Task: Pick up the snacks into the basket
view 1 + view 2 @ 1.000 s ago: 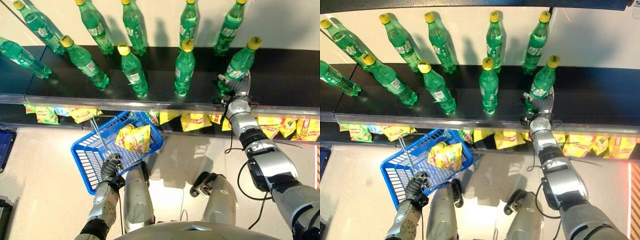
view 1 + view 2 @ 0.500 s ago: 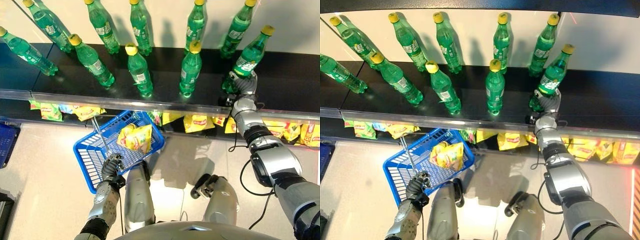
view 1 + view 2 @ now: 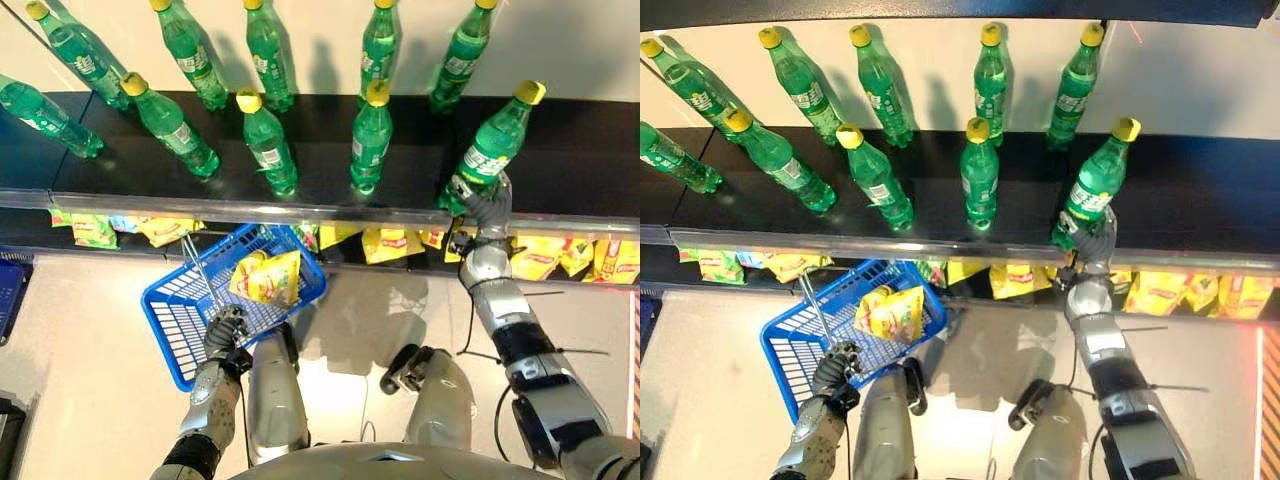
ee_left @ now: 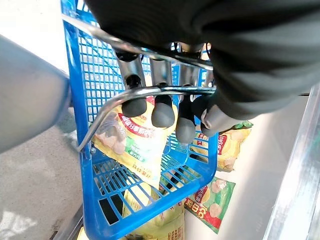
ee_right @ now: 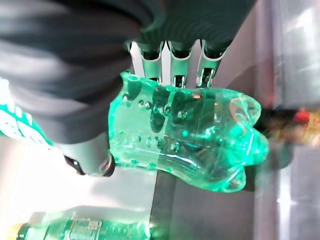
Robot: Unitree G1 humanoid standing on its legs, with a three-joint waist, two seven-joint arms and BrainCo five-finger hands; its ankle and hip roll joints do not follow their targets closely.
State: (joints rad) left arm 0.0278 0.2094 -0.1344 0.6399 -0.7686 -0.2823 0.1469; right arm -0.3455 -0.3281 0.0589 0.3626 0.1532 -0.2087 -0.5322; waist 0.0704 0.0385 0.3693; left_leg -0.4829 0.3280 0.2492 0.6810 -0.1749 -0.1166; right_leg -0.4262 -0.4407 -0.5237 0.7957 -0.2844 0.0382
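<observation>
Beside the right hand [image 3: 1087, 240], whose fingers wrap the base of a green bottle [image 3: 1095, 187] at the front edge of the black shelf [image 3: 1200, 215], the nearest other bottle [image 3: 979, 175] stands well apart, leaving open shelf between (and more bare shelf on the hand's outer side). Below that hand, yellow snack packs [image 3: 390, 243] line the lower shelf. The left hand [image 3: 224, 329] curls round the metal handle [image 4: 145, 92] of the blue basket [image 3: 180, 310], which already holds snack packets [image 3: 268, 276].
</observation>
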